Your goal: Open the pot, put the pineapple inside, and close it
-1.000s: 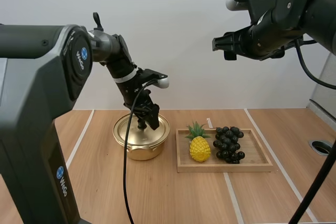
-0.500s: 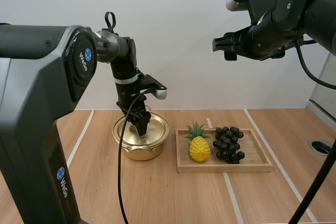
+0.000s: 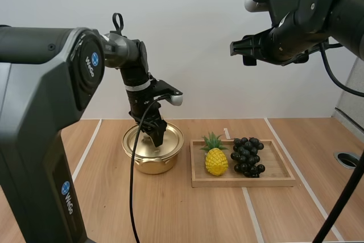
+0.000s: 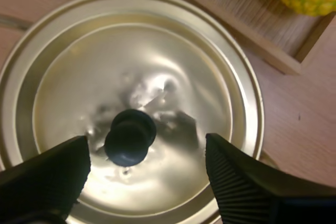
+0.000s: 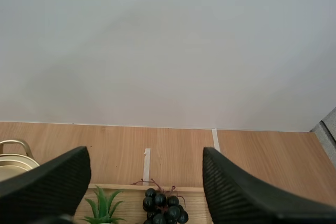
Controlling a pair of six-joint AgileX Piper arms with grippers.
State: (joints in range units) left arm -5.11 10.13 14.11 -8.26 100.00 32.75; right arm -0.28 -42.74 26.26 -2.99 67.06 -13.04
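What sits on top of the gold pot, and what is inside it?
A gold lid with a black knob covers the pot; the open left tool hovers over the knob. The lid hides the inside.

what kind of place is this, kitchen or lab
Most likely a robot test bench, not a kitchen: a left arm and a right arm hang over a wooden table marked with white tape lines, and the pot beside a tray of pineapple and grapes looks staged.

Pot (image 3: 152, 160) on table (image 3: 187, 214) centre-left of frame, lid (image 3: 173, 135) on it, left end effector (image 3: 157, 140) over lid, tray (image 3: 278, 170) just right of pot, pineapple (image 3: 216, 161) in tray's left part, grapes (image 3: 247, 156) just right of pineapple.
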